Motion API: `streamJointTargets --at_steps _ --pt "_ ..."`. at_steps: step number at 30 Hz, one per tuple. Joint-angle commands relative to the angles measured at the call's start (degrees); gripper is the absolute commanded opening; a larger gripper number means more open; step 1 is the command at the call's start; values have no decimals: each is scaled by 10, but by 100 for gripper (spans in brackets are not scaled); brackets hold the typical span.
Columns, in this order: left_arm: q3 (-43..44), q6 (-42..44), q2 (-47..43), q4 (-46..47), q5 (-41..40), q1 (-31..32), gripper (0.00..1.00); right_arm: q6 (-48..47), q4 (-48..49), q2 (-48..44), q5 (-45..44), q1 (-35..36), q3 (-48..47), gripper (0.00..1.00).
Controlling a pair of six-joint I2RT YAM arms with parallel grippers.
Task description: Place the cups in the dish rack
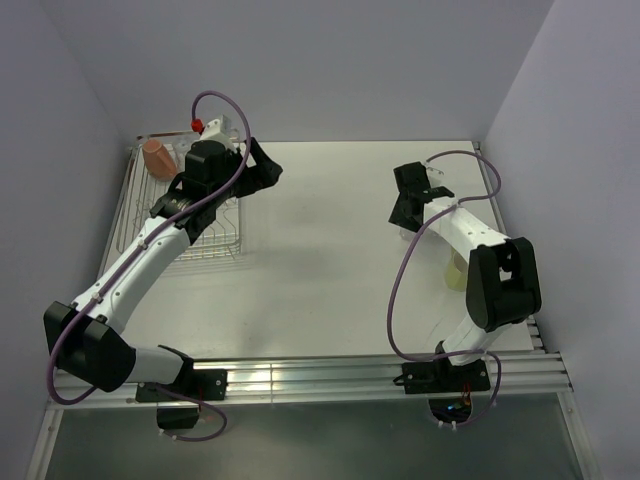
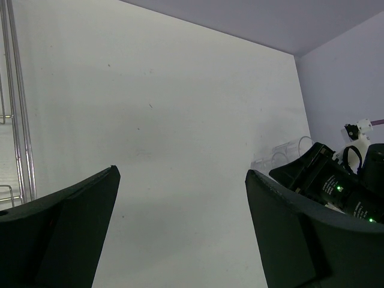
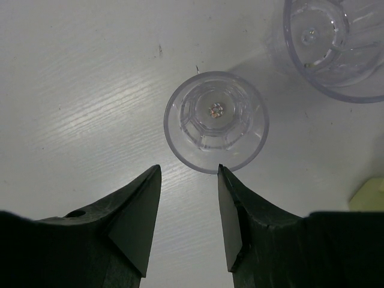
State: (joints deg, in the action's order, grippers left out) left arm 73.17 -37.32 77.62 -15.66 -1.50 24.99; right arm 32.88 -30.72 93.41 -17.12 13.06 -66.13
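A terracotta mug lies in the wire dish rack at the far left. My left gripper hovers just right of the rack, open and empty. In the right wrist view a clear tumbler stands upright on the table just ahead of my right gripper. That gripper is open, with its right fingertip at the tumbler's near rim and nothing between the fingers. A second clear tumbler stands beyond it at the upper right. From above, the right gripper is at the table's right side.
A pale yellow object lies on the table by the right arm and shows at the edge of the right wrist view. Rack wires run along the left wrist view's left edge. Walls enclose the table on three sides.
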Motion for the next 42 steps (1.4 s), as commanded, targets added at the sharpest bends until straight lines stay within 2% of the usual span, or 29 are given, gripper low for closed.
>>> streamJointTargets --at_steps 1,25,42 --pt "-3 -2 -2 27 9 1 93 -3 8 -16 -6 -2 -15 50" --pt "-7 -1 8 24 9 1 93 -2 15 -21 14 -2 -27 50" --pt "-8 -1 17 24 11 1 93 1 19 -2 -4 -3 -50 50"
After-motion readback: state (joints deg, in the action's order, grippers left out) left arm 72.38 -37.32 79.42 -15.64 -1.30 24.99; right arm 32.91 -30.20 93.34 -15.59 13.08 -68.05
